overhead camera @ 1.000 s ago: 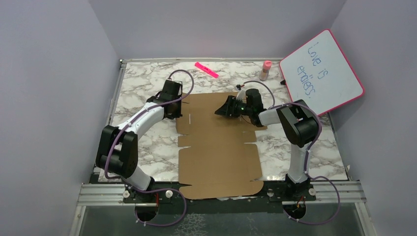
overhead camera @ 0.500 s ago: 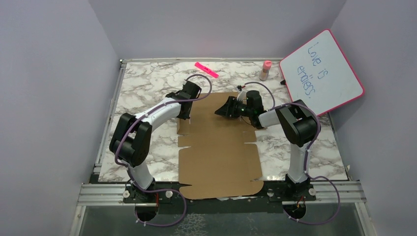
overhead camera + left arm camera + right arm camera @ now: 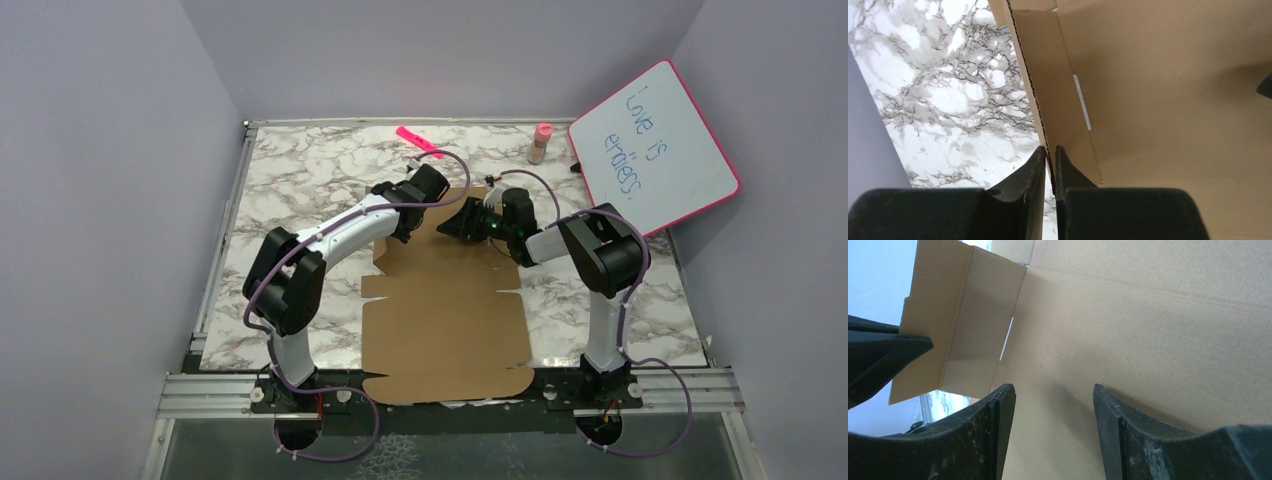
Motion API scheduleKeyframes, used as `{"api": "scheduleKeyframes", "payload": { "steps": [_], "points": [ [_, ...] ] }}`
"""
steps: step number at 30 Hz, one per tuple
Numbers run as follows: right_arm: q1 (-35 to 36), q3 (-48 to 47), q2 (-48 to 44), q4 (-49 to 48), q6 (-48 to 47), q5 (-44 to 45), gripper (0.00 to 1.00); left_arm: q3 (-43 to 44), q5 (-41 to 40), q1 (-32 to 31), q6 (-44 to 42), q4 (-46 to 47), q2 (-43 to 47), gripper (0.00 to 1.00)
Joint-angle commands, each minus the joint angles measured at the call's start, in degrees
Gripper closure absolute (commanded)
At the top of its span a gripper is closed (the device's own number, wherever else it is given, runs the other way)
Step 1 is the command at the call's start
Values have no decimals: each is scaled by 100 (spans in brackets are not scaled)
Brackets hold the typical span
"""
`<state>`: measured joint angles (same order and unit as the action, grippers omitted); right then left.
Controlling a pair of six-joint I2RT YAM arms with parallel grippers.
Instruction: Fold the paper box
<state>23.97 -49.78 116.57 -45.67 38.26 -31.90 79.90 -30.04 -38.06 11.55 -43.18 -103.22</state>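
Box point(image 3: 445, 300) flat on marble table point(image 3: 300, 170) between lilac walls point(image 3: 100, 150), its far-left flap point(image 3: 1058, 90) raised, edge pinched in left gripper point(image 3: 1049, 150), right gripper point(image 3: 1053, 390) gaping, empty, over the box beside it

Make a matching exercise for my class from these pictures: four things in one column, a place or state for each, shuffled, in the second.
Column one: 1 left jaws; 2 right jaws; 3 whiteboard; 4 bottle.
Column two: A upright near the table far edge; B open over the paper box; C pink-framed, propped at far right; D shut on a raised flap.
Pairs: 1-D, 2-B, 3-C, 4-A.
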Motion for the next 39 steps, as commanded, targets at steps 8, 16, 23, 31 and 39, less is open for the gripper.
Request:
{"api": "scheduleKeyframes", "payload": {
  "steps": [8,16,23,31,39],
  "points": [
    [82,306,244,123,59,469,36,585,-487,-663,115,-473,-610,76],
    [82,190,250,252,9,676,36,703,-1059,-702,51,-503,-335,61],
    [80,-123,303,491,-38,875,35,693,-1169,-388,-105,-197,56,47],
    [83,-845,555,932,-82,1242,35,-249,509,817,9,605,1565,29],
    [82,-1158,427,1066,-172,1125,35,-1948,2200,1675,762,1167,2991,17]
  ]
}}
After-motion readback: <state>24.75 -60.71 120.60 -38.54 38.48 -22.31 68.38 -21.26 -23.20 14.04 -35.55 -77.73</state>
